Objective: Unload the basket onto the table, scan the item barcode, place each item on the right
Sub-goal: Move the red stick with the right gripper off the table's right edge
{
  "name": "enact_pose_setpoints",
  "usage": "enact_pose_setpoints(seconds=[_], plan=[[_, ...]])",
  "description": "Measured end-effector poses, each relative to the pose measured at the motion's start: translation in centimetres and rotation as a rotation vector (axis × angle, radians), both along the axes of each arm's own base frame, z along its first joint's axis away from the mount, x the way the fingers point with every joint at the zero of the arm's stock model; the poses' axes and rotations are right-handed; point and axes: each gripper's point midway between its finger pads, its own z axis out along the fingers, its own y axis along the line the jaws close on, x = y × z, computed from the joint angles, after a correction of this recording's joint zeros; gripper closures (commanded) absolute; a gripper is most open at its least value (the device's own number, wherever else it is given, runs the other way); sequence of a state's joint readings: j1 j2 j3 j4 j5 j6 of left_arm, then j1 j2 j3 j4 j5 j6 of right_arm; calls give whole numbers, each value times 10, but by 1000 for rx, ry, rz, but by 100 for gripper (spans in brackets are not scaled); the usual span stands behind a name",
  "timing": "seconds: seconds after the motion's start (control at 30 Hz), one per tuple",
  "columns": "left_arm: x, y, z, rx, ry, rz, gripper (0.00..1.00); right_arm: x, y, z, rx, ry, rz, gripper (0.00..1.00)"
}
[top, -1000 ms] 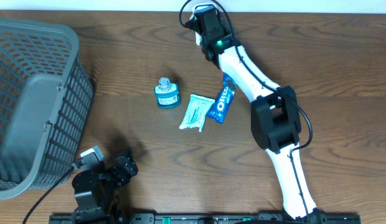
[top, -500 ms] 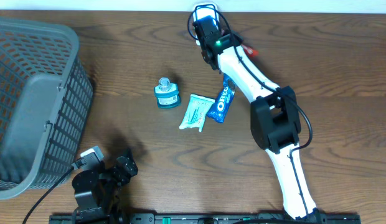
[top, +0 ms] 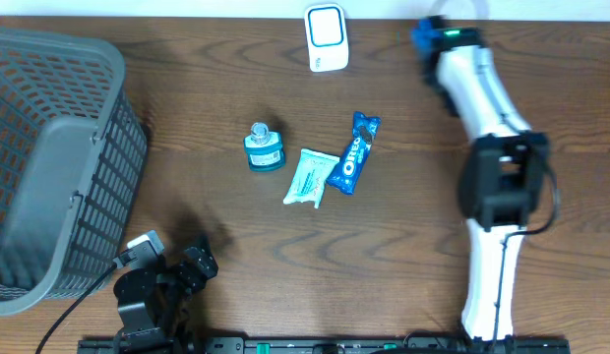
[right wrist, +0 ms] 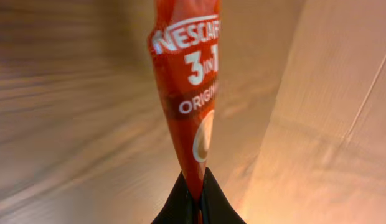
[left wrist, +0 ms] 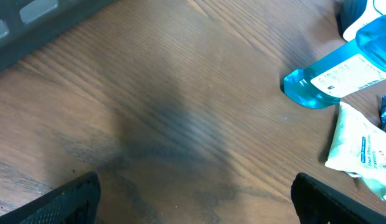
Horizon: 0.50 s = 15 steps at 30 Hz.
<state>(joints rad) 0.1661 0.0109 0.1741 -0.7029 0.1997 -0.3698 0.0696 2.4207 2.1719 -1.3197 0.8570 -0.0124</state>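
Note:
A red Nescafe 3-in-1 sachet (right wrist: 187, 93) stands up between the fingers of my right gripper (right wrist: 196, 186), which is shut on its lower end. No barcode shows on the side facing the camera. In the overhead view the right gripper (top: 425, 35) is a blur near the table's back edge, right of a white scanner (top: 325, 37) with a blue-rimmed window. The sachet cannot be made out there. My left gripper (left wrist: 193, 202) hovers open over bare wood at the front left (top: 192, 264), nothing between its fingers.
A blue bottle (top: 264, 149), a white wipes pack (top: 309, 177) and a blue Oreo pack (top: 354, 152) lie mid-table. The bottle (left wrist: 342, 74) and wipes pack (left wrist: 361, 149) also show in the left wrist view. A grey mesh basket (top: 49, 167) fills the left side.
The right arm has swung from over the scanner to the right along the back edge, carrying the sachet. The scanner now shows uncovered. The left arm has not moved.

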Motion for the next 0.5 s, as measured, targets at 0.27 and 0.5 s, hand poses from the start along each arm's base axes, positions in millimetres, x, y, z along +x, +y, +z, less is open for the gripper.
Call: enact_pose_setpoints(seconds=[0.27, 0.5], plan=[[0, 0, 0, 0, 0, 0, 2, -53, -147, -33, 11, -80, -367, 99], [0, 0, 0, 0, 0, 0, 2, -114, -222, -84, 68, -81, -542, 99]])
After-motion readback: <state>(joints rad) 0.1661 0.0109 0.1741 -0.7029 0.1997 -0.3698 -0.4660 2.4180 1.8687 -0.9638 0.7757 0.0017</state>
